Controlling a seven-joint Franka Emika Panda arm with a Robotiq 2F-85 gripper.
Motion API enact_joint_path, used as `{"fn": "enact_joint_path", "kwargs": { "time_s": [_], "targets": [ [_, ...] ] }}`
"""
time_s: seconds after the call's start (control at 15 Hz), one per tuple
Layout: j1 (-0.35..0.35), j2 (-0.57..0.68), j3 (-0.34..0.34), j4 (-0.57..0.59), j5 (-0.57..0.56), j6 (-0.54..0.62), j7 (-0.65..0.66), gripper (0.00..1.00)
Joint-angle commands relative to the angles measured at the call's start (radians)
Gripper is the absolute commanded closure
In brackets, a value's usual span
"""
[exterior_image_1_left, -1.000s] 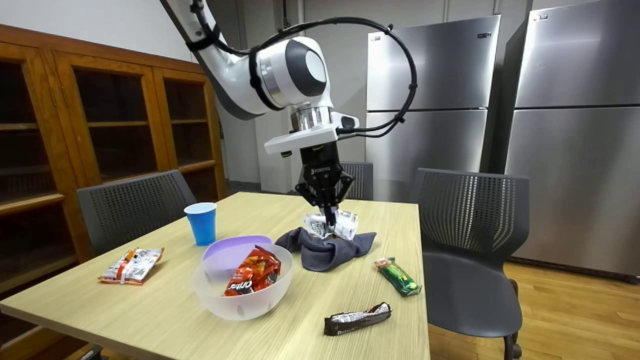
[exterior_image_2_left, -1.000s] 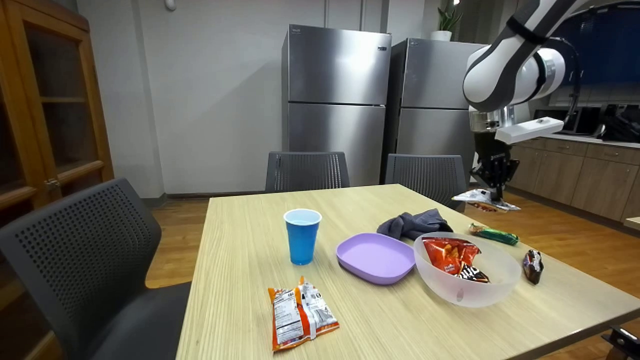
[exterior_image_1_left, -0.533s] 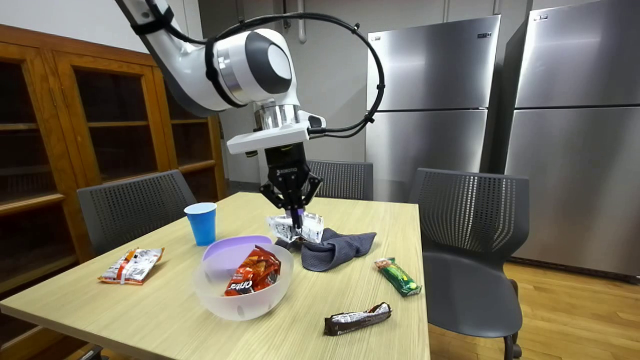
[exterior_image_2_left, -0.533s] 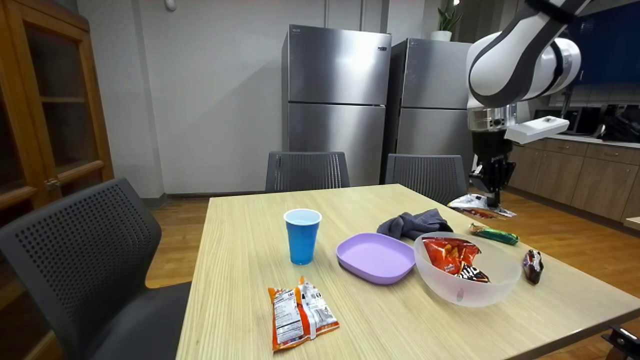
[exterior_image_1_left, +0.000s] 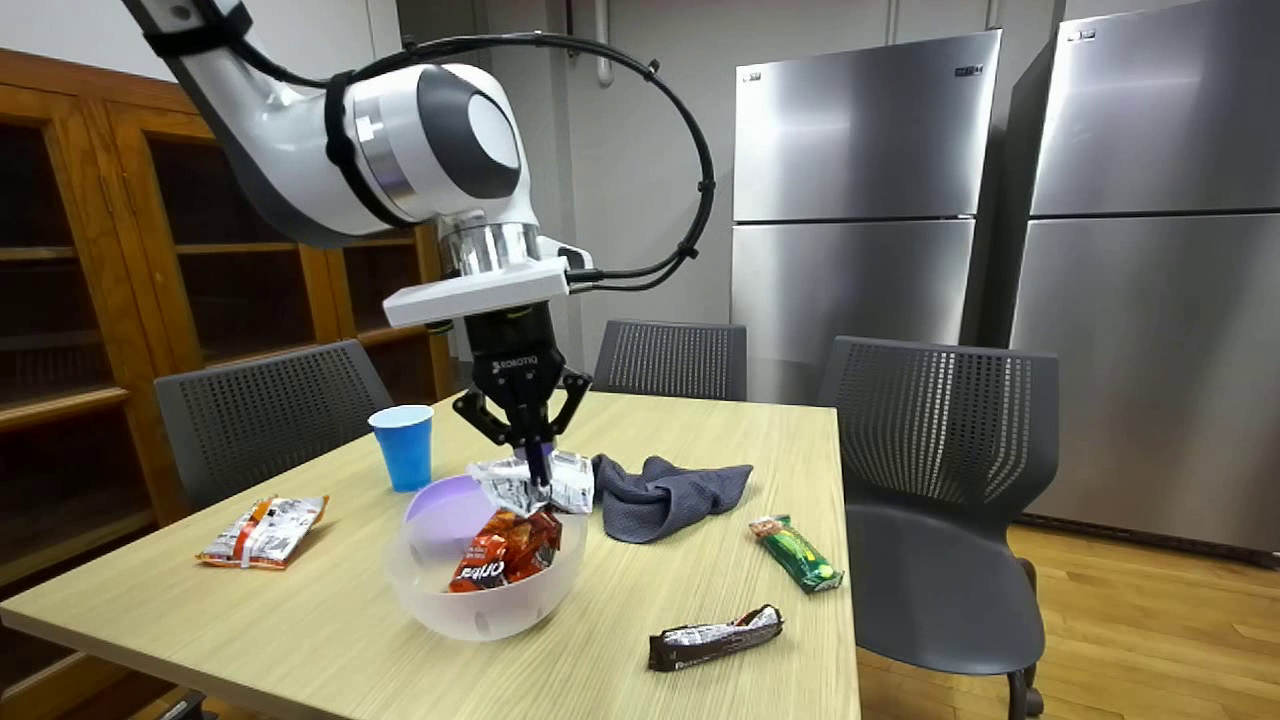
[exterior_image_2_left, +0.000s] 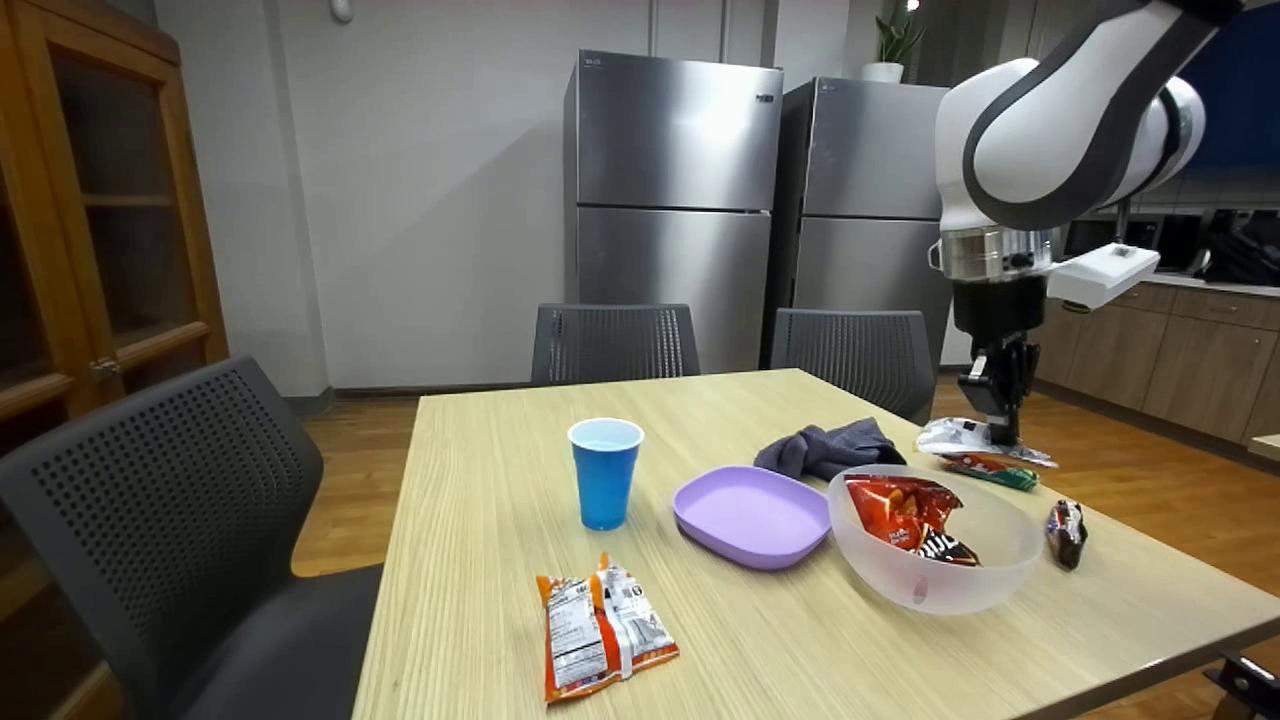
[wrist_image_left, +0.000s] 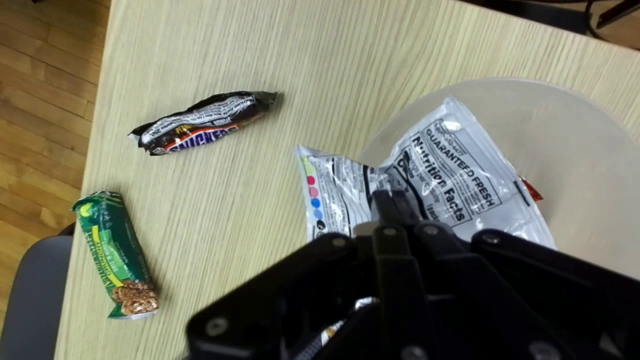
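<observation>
Pincer pressed together, pinching the silver snack bag; I have it by a gathered fold near its middle, foil fanning out on both sides of the pinch. From the wrist view I can read its Nutrition Facts panel. The wider wing overlaps the frosted bowl there; the narrower shows against the tabletop. In an exterior view its lower edge hides the top of the red chip bag in that bowl; whether foil touches the rim, I cannot tell. Gray cloth appears just beside it. Snickers bar and green granola bar lie on the tabletop, apart from my grip.
</observation>
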Motion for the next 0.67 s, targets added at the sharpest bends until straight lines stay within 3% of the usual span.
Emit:
{"fn": "enact_joint_path", "kwargs": {
  "time_s": [0.0,0.6],
  "targets": [
    [0.001,-0.069,0.018,-0.079,-0.036,0.030,-0.025,1.00],
    [0.016,-0.045,0.038,-0.106,-0.038,0.056,-0.012,1.00]
  ]
}}
